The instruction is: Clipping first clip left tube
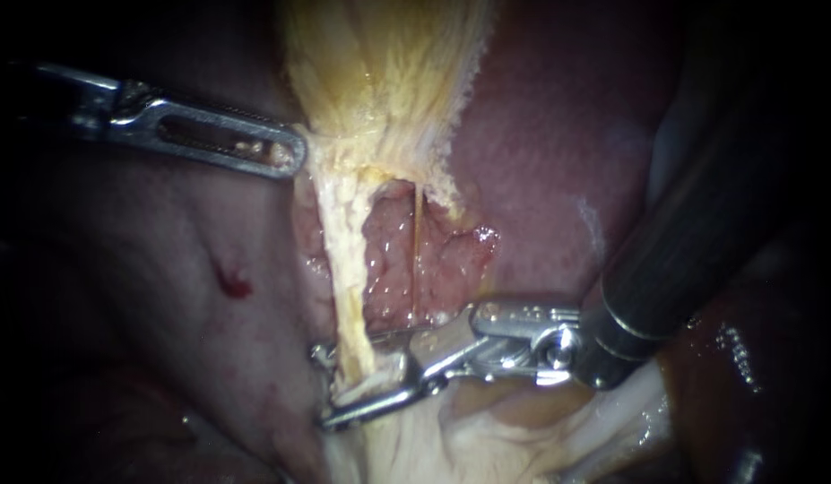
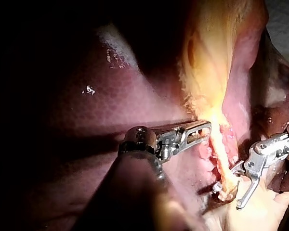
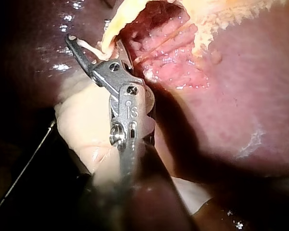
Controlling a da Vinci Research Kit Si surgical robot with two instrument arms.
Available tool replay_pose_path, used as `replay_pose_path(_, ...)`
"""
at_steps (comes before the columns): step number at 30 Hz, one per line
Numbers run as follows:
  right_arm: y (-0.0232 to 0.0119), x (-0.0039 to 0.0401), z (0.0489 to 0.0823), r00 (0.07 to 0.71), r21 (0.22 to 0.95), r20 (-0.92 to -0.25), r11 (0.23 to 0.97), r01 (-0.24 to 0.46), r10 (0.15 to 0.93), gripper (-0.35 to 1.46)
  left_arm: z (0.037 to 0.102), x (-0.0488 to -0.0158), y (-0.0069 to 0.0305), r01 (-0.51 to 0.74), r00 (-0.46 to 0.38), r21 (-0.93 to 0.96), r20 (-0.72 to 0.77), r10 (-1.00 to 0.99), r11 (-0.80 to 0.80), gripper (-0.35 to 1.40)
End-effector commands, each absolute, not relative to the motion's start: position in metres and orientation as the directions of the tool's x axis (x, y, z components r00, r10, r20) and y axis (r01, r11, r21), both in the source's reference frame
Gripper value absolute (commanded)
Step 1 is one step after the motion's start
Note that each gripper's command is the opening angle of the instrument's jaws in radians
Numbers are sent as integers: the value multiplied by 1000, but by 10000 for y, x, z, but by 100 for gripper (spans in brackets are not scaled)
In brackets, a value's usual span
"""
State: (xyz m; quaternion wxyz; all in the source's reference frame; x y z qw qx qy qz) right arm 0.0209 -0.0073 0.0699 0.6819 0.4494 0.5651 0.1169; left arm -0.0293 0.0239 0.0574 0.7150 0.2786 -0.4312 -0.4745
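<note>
Though right wrist view misses it, endoscope shows left instrument (image 1: 289, 152)

Left tube (image 1: 345, 260): pale yellow, fibrous strand, pulled taut, near upright with a slight lean. Runs from gallbladder (image 1: 379, 72) neck down into whitish tissue. Thicker than right tube (image 1: 418, 251) close beside it, raw red liver bed between them.

No printed word, label, brand, number or sign can be read on the liver (image 1: 541, 179) or on the tube (image 1: 348, 269). The only marking is a small stamp on the metal wrist piece (image 3: 130, 111) of the right instrument (image 3: 89, 53), seen in the right wrist view. It is left unread here.
</note>
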Motion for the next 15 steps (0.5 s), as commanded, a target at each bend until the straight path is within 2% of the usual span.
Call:
replay_pose_path(1, -72, 210, 695, 329, 745, -665, 569, 348, 670, 49, 574, -293, 239, 439, 178, 807, 352, -919, 394, -35)
replay_pose_path(11, -68, 218, 658, 274, 745, -657, 546, 383, 702, 49, 575, -293, 240, 439, 178, 807, 352, -919, 394, -35)
replay_pose_path(15, -67, 219, 653, 256, 744, -654, 542, 391, 712, 49, 575, -293, 240, 439, 178, 808, 352, -919, 394, -35)
